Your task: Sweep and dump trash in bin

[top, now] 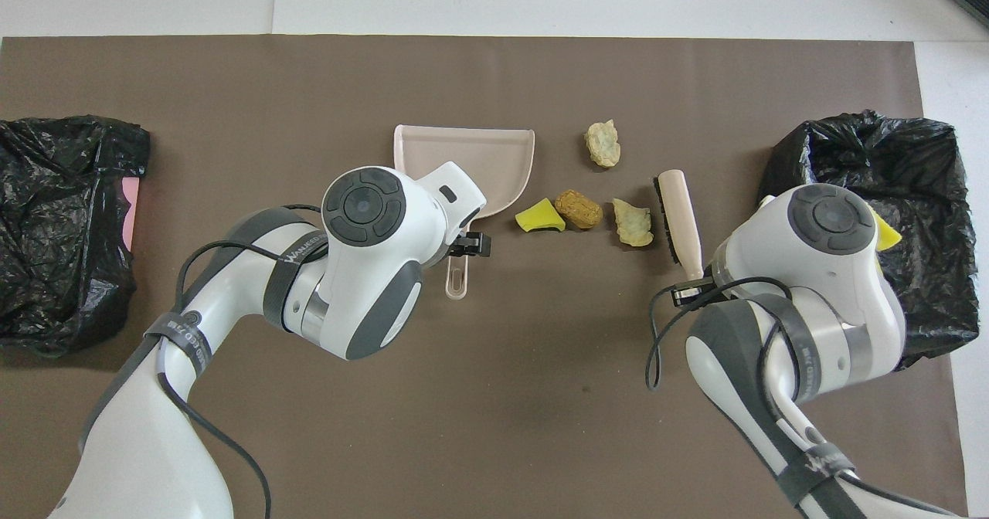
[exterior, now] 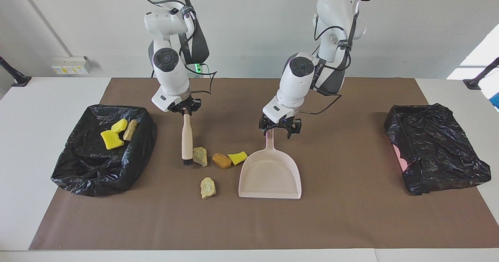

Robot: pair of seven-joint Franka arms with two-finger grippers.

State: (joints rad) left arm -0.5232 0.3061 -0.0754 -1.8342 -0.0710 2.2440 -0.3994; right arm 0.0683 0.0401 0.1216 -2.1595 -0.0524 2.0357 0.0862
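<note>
Trash [exterior: 221, 160] beside dustpan [exterior: 270, 176]; right fingers [exterior: 186, 111] clenched on brush [exterior: 187, 141]; left fingers [exterior: 280, 128] released.

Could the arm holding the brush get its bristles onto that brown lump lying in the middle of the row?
Probably not directly. The right gripper holds the brush with its bristles beside the pale lump, which lies between them and the brown lump. A sweep toward the dustpan would likely push both along.
</note>
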